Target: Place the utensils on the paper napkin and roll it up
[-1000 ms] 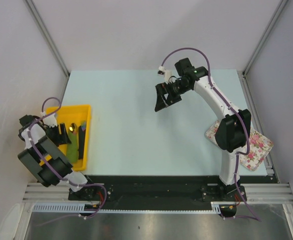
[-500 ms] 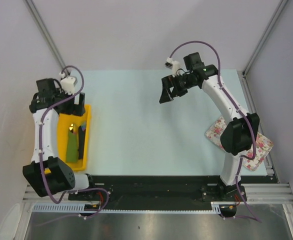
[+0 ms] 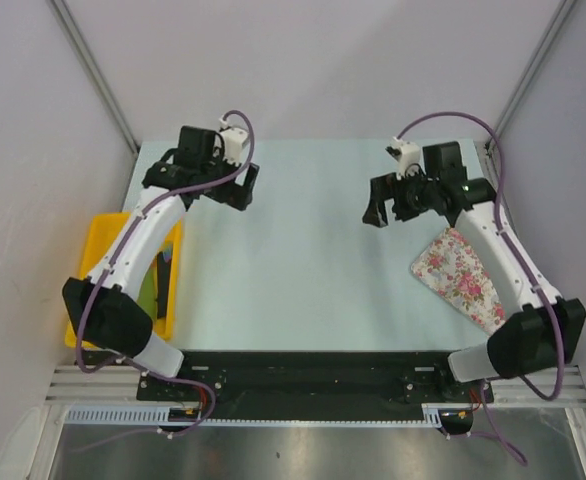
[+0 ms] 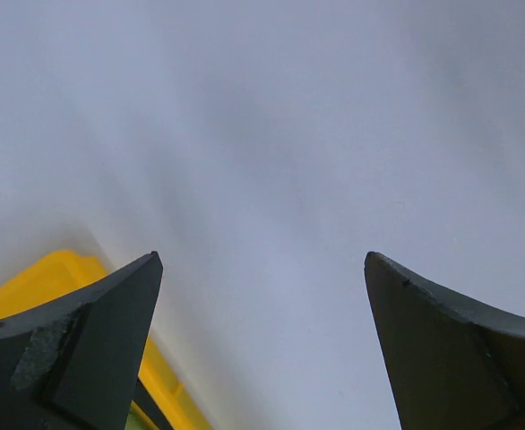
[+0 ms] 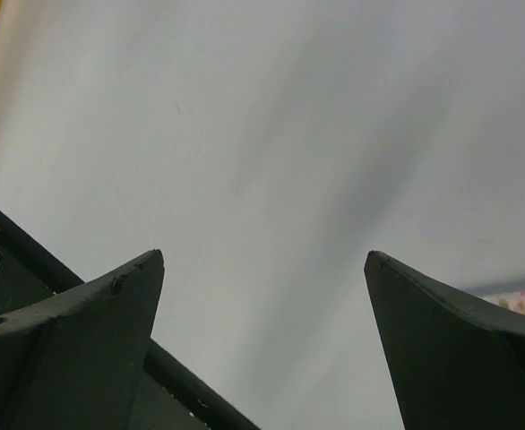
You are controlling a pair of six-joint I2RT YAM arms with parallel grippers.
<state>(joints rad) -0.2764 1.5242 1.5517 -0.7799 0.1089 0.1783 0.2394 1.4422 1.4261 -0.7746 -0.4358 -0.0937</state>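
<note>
1. Both arms have swung since the earlier frames: your left arm has risen from the yellow tray (image 3: pixel 103 240) toward the far left of the worktop (image 3: pixel 293 270); your right arm has drawn back rightward, uncovering the floral paper napkin (image 3: pixel 460 276).
2. Left fingers (image 3: pixel 241 188) stand wide apart, holding nothing; right fingers (image 3: pixel 377 213) likewise.
3. Utensils (image 3: pixel 159 285) lie in the tray at the near left, well apart from both grippers.
4. Napkin lies flat at the near right, well below and to the right of the right fingers, probably so you can load it.
</note>
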